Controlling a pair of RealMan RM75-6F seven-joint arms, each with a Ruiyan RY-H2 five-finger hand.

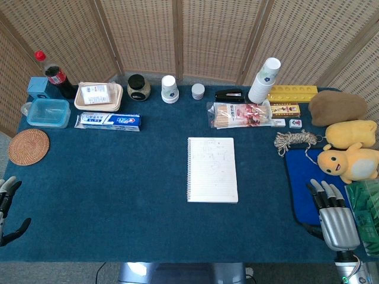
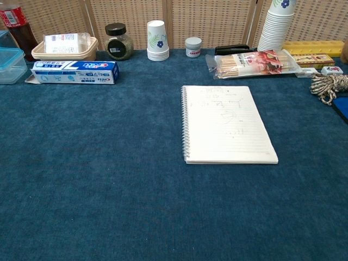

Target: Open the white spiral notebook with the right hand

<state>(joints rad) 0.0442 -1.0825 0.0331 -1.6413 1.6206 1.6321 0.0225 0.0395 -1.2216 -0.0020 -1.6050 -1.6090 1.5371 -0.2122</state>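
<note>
The white spiral notebook [image 1: 212,170] lay flat mid-table, well apart from the right hand [image 1: 333,213], up and to the left of its fingers [image 1: 323,193], which were spread, holding nothing. The left hand [image 1: 8,207] hung above the left edge, likewise released.

Matt lined paper notebook [image 1: 212,170], metal spiral, napped blue tablecloth [image 1: 118,189], woven coaster [image 1: 28,147]

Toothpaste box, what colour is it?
Blue and white toothpaste box; chest view shows it best.
</note>
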